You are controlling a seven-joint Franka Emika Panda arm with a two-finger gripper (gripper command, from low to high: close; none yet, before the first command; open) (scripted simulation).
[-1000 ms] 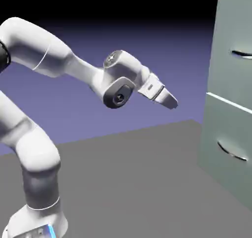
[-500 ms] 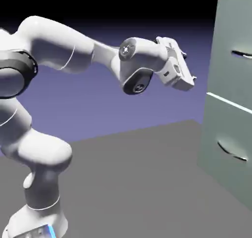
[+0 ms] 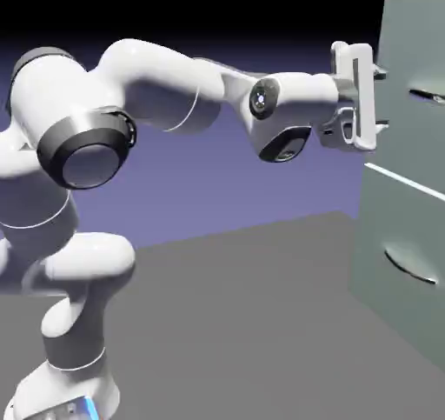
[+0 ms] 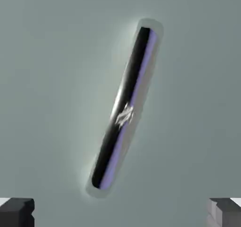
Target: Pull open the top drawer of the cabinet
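Gripper: wide open [image 3: 382,99], its two fingertips [image 4: 17,212] way out at the left and right of the hand view's bottom edge, with nothing held between them.
Arm: the white arm [image 3: 161,81] reaches across from the exterior view's left, and its hand [image 3: 355,96] sits just in front of the cabinet, the fingers one above the other and pointing at it (pretty much head-on, from what I can see).
Cabinet: the tall grey-green box [image 3: 408,88] at the exterior view's right, partly cut off by the picture's edge.
Top drawer: the upper front [image 3: 408,136] of the two, shut, sitting flush with the cabinet.
Handle: the thin curved silver bar [image 4: 123,104] on that drawer; in the hand view it runs at a slant through the middle, ahead of the fingertips and not gripped (shiny little thing, with a bright jagged reflection halfway along).
Bottom drawer: the lower front [image 3: 391,310], also shut, with its own curved handle [image 3: 409,267].
Desk: plain dark grey surface [image 3: 235,323], running under the arm and over to the cabinet.
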